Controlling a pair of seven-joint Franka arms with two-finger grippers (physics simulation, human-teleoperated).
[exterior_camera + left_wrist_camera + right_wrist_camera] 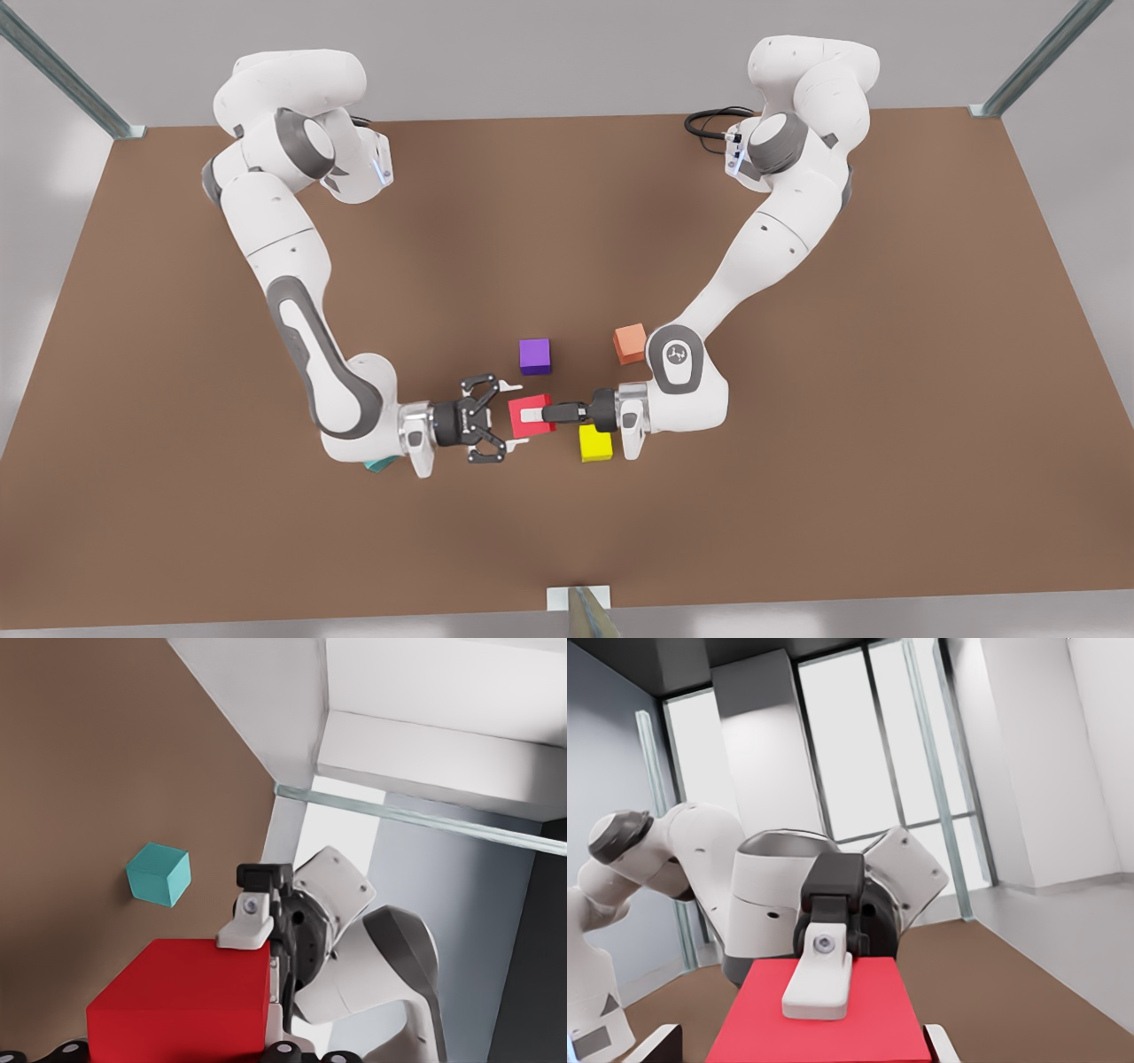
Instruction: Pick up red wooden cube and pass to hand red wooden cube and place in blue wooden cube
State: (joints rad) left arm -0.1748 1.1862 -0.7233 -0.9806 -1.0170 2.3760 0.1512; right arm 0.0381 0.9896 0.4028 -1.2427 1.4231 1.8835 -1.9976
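Two grippers are met at the red cube (530, 416), which is found mid-table (797, 496), toward the near edge in the front view. The cube is clamped by the left gripper (533, 414), which is brought in from 3 o'clock. One of its white-tipped fingers (819, 985) is seen laid flat across the cube's top face in the right wrist view.

The hand (512, 415), aka the right gripper, is parked at 9 o'clock of the cube with its fingers spread wide. Its white fingertips (656, 1043) are seen either side of the cube with a gap left, so nothing is gripped by it. In the left wrist view one of its pads (244, 930) is seen right at the cube's far edge; whether it's touching can't be told.

The teal cube (379, 466) is half hidden under the right arm's wrist, at about 8 o'clock of the red one. A purple cube (535, 355) is seen at 12 o'clock, an orange cube (630, 343) at 2, and a yellow cube (595, 443) at 4, just beside the left gripper.
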